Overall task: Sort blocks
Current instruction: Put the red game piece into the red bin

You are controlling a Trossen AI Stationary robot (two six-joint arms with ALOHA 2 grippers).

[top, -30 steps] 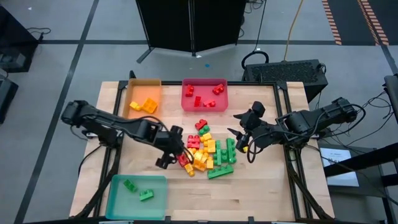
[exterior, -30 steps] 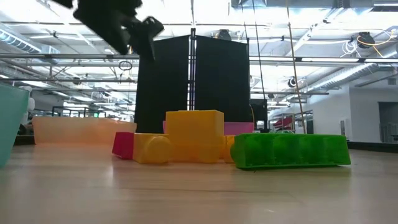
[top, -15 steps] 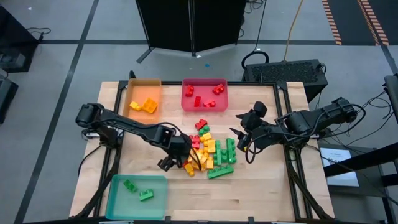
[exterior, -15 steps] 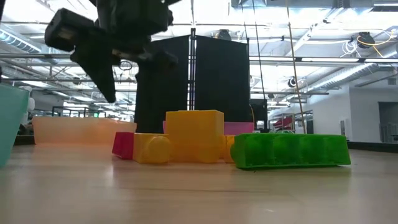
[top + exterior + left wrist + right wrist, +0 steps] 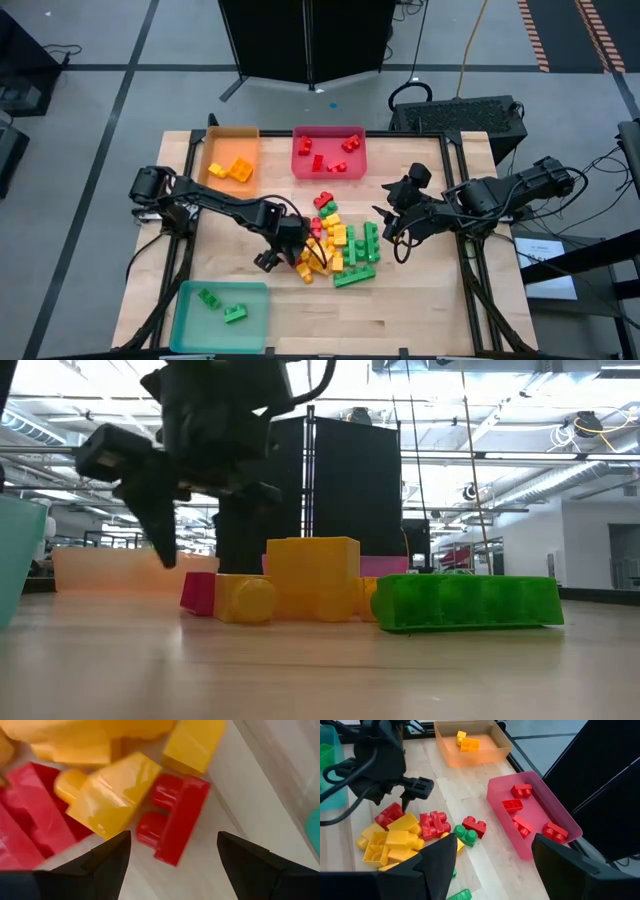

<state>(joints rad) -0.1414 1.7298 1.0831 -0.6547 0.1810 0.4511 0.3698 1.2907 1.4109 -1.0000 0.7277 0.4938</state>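
Note:
The blocks lie in a loose pile point(image 5: 335, 240) of red, yellow and green bricks at the table's middle. My left gripper point(image 5: 290, 255) hangs open just above the pile's left edge, pointing steeply down. In the left wrist view its fingers point(image 5: 172, 855) stand on either side of a small red two-stud brick point(image 5: 175, 815), with a yellow brick point(image 5: 112, 795) beside it; neither is touched. The low view shows the gripper point(image 5: 200, 530) still clear of the tabletop. My right gripper point(image 5: 388, 225) waits open in the air at the pile's right side.
An orange tray point(image 5: 233, 131) with yellow bricks and a red tray point(image 5: 328, 130) with red bricks stand at the far edge. A teal tray point(image 5: 220, 286) with green bricks stands at the near left. A long green brick point(image 5: 470, 603) lies at the pile's near side.
My left gripper has come down onto the pile's left edge, rolling and tipping steeper as it went. Its fingers have stayed open. The blocks have not moved.

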